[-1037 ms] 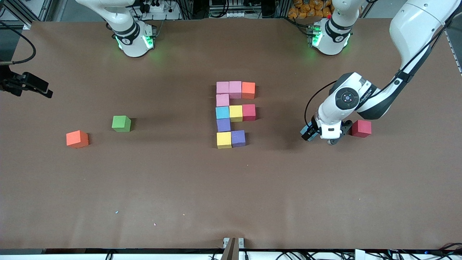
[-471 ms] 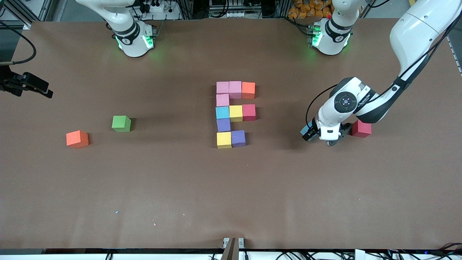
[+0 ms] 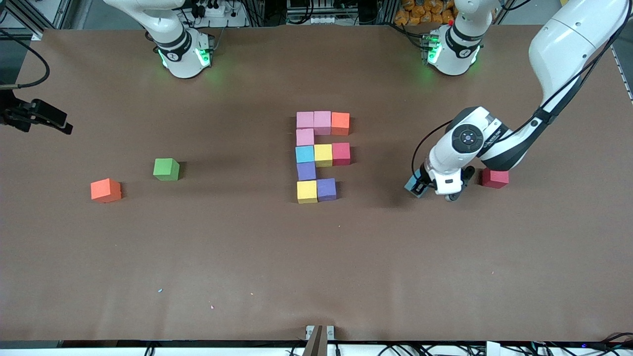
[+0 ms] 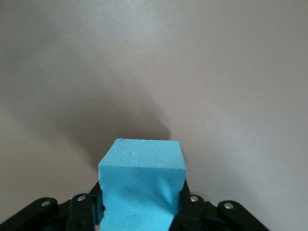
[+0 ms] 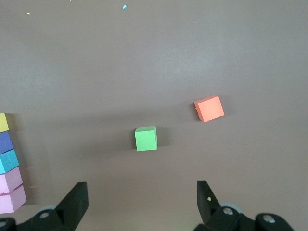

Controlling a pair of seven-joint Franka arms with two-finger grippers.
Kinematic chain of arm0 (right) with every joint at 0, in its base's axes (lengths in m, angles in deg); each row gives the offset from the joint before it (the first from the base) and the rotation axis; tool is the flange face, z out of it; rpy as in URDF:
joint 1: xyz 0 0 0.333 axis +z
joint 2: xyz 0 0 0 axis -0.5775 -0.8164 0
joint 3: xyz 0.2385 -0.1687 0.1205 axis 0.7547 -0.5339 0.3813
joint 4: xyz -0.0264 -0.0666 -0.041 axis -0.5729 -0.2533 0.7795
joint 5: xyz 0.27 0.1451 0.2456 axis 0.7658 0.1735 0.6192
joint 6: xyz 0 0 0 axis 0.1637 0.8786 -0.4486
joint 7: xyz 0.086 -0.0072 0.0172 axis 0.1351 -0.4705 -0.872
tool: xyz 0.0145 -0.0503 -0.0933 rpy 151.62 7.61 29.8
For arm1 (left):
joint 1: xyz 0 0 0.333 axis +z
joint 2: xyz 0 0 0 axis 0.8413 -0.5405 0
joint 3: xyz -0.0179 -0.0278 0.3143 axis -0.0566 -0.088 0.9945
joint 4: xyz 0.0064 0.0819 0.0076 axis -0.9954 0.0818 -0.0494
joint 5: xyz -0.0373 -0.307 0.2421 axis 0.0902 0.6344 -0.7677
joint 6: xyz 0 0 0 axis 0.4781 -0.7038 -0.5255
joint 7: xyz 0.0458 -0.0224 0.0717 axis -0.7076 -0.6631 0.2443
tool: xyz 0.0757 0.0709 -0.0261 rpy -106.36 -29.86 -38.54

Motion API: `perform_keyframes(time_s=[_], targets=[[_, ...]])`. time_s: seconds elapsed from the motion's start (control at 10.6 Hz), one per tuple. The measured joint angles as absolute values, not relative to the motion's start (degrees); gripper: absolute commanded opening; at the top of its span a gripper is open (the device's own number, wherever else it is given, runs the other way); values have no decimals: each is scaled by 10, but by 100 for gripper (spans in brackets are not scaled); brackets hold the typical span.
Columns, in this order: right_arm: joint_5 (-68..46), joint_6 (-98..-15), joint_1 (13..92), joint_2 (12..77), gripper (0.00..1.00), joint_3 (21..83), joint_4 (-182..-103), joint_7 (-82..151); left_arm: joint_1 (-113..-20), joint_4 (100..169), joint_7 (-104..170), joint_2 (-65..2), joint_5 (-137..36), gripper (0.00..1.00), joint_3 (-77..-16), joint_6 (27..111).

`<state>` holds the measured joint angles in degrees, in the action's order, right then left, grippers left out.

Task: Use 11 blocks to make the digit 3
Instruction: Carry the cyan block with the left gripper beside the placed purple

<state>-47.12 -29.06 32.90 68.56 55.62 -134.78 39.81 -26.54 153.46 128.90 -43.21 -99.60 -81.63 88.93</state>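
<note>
The light blue matte foam cube (image 4: 142,185) sits clamped between the fingers of the left gripper (image 3: 426,185), low over bare table toward the left arm's end; whether it is touching the surface or just clear of it cannot be told. In the left wrist view both finger pads press its side faces, and the cube sits square between them.

The relation that governs the coming move: the partly built digit 3 (image 3: 321,155) lies well apart from this cube, toward the right arm's end of the table. Ten cubes stand in it. Its bar nearest the front camera holds only the yellow foam cube (image 3: 306,191) and the purple foam cube (image 3: 326,189); the open slot beside the purple cube, on the side facing the left arm, appears to be the held cube's destination. The carry would be a nearly straight run along the table's length.

The left arm reaches down from its base with the wrist bent low, gripper pointing at the table. A dark red foam cube (image 3: 495,178) rests just beside the gripper.

The right gripper (image 5: 142,199) waits high at the right arm's end, jaws spread wide and empty, above a green foam cube (image 3: 166,169) and an orange-red foam cube (image 3: 105,190).
</note>
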Motion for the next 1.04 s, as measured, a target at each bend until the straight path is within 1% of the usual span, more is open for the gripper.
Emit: perform_keyframes(time_s=[0.19, 0.28, 0.47, 0.57, 0.66, 0.85, 1.04], targets=[[-471, -291, 329, 686, 100, 556, -1348, 398, -305, 1480, 1322, -444, -951, 0, -812, 887], [-471, -291, 329, 686, 100, 556, -1348, 398, -335, 1451, 1340, -447, -926, 0, -795, 886], [-471, -291, 329, 686, 100, 556, -1348, 398, -427, 1395, 1383, -450, -874, 1, -729, 885], [-471, -291, 329, 686, 100, 556, -1348, 398, -475, 1370, 1415, -453, -847, 3, -692, 885], [-471, -292, 329, 686, 100, 556, -1349, 398, -514, 1350, 1454, -459, -829, 3, -667, 884], [-471, -292, 329, 686, 100, 556, -1349, 398, -557, 1324, 1528, -475, -821, 4, -651, 882], [-471, -292, 329, 686, 100, 556, -1349, 398, -584, 1318, 1594, -486, -821, 4, -644, 881]])
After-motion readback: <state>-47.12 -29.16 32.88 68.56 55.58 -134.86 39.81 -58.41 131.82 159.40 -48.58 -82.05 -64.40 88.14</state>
